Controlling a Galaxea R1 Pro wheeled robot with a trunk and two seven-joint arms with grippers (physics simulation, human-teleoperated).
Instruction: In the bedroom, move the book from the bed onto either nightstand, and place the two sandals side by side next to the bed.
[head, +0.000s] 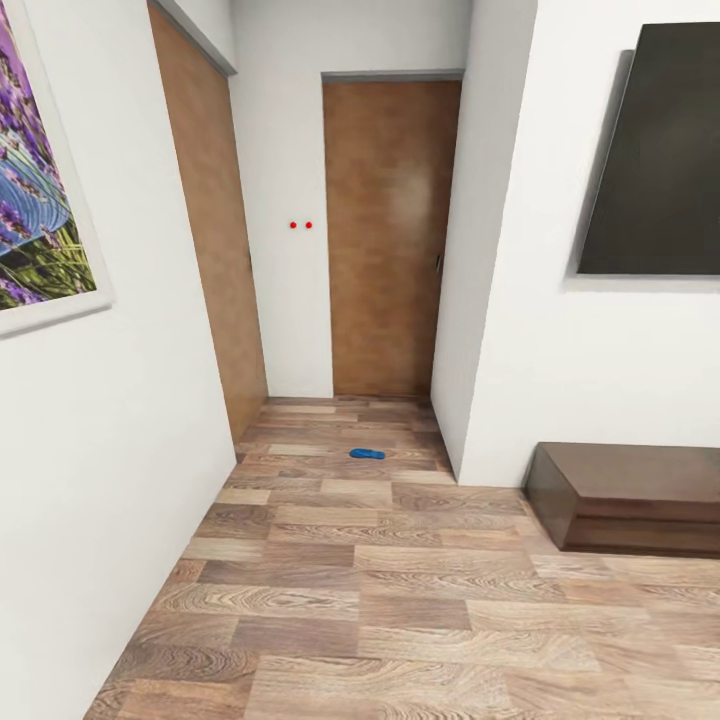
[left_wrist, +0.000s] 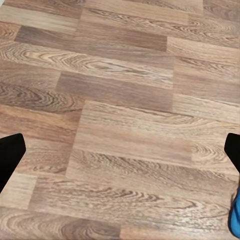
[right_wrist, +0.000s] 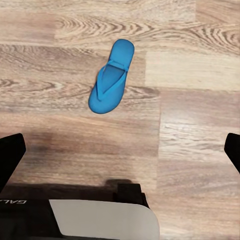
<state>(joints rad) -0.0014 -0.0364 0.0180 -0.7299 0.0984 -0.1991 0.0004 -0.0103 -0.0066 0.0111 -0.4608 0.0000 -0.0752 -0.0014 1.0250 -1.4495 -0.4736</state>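
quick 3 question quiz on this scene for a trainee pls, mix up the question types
1. True or false: the sandal in the hallway lies on the wood floor in front of a closed brown door.
2. In the right wrist view, the sandal near the robot is: A) gripped by the tool B) lying flat on the floor, untouched C) on a cabinet.
3. Fill in: the low dark cabinet stands against the white wall beneath a dark ____.

Key: 1 true; 2 B; 3 wall panel (a screen, likely).
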